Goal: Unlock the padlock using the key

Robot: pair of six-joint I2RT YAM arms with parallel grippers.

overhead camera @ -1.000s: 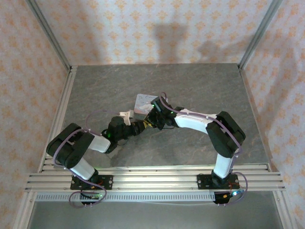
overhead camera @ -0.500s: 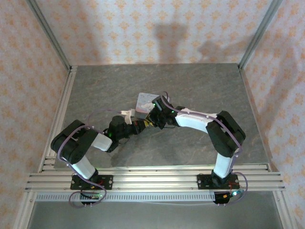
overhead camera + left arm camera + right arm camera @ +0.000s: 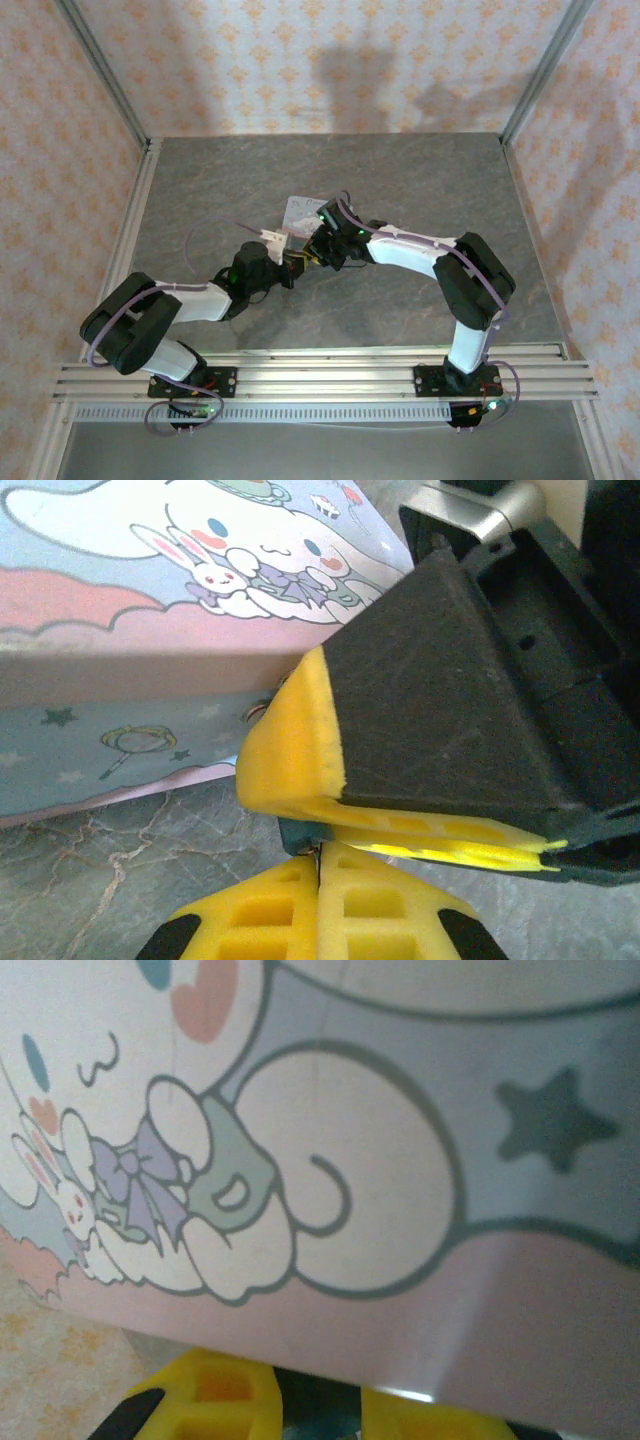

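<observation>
Left end effector [image 3: 320, 882]: yellow pads pressed flat together, with a thin pale sliver at their seam that I take for the key [image 3: 320, 852] (too small to be certain).

Right end effector [image 3: 315, 1410]: narrow, its pads a little apart with a dark body between them, so it appears to be clamped on the padlock [image 3: 298, 833].

Padlock: held in the right end effector's pads in front of the tin [image 3: 120, 680], well above the counter [image 3: 90, 870]. In the left wrist view it is a small teal corner under the right end effector's pad.

Key: at the padlock's near face, touching or just entering it. I cannot tell whether it is seated in the keyway.

Stage: judged to be insertion or the start of the turn; the shackle cannot be made out.

Risk, slipping key: the key is tiny and soft foam grips it poorly, so a twist could roll it in the pads instead of turning the lock.

Risk, misalignment: if the blade is not fully in, turning could bend it or pop it out onto the counter.

Risk, crowding: the two end effectors are touching or nearly so, and wrist rotation could knock the padlock loose or shove the tin.
</observation>
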